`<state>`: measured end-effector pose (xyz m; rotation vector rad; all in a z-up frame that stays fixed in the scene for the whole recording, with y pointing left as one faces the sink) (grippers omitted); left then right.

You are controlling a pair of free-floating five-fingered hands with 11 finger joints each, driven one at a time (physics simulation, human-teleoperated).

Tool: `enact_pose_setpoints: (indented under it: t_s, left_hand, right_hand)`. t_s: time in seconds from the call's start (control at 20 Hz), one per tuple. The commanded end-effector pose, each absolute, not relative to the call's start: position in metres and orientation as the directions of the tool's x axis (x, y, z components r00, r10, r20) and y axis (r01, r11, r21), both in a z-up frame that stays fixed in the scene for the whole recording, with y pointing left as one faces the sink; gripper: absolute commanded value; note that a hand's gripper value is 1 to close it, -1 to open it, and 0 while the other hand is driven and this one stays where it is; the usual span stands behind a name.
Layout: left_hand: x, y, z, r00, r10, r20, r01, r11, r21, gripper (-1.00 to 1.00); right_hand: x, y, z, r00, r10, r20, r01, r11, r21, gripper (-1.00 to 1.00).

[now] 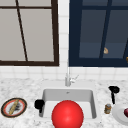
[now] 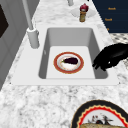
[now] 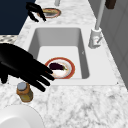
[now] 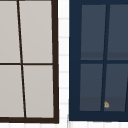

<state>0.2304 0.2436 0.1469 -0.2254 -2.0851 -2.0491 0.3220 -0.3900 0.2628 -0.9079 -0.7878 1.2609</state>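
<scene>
A red-rimmed plate (image 2: 59,68) (image 3: 70,73) with a dark eggplant (image 2: 70,60) (image 3: 56,66) lies on the sink's floor (image 2: 72,40). My left hand (image 1: 39,104) (image 2: 110,58) hovers at the sink's front left corner, fingers loosely bent down and holding nothing; it shows small at the far end in the right side view (image 3: 34,11). My right hand (image 1: 113,90) (image 3: 22,66) floats over the counter right of the sink, fingers straight, just above a small amber jar (image 1: 107,108) (image 3: 24,92). A big red sphere (image 1: 67,115) covers the basin's front in the front view.
The faucet (image 1: 68,77) (image 2: 32,35) stands behind the basin. A patterned plate with a bread stick (image 1: 13,107) (image 2: 100,120) sits on the left counter. A white plate (image 1: 119,113) (image 3: 17,117) with a dark red item (image 1: 125,112) lies at the right. Glass-paned cabinets are above.
</scene>
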Motion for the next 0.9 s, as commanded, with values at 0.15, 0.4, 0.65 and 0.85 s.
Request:
enact_pose_setpoints:
  t_s: [0.15,0.4,0.65,0.85]
  left_hand:
    - [0.23,0.244,0.147,-0.966,-0.037,0.254,0.253,0.022,0.967,0.0]
    - [0.23,0.244,0.147,-0.966,-0.037,0.254,0.253,0.022,0.967,0.0]
    - [0.23,0.244,0.147,-0.966,-0.037,0.254,0.253,0.022,0.967,0.0]
    - [0.23,0.244,0.147,-0.966,-0.037,0.254,0.253,0.022,0.967,0.0]
  right_hand:
    - [0.323,-0.39,0.276,0.245,0.962,0.121,-0.333,0.201,-0.921,-1.0]
    - [0.323,-0.389,0.282,0.268,0.952,0.15,-0.292,0.228,-0.929,-1.0]
    - [0.31,-0.389,0.294,0.303,0.938,0.17,-0.299,0.263,-0.917,-1.0]
    - [0.298,-0.389,0.302,0.297,0.932,0.209,-0.315,0.303,-0.9,-1.0]
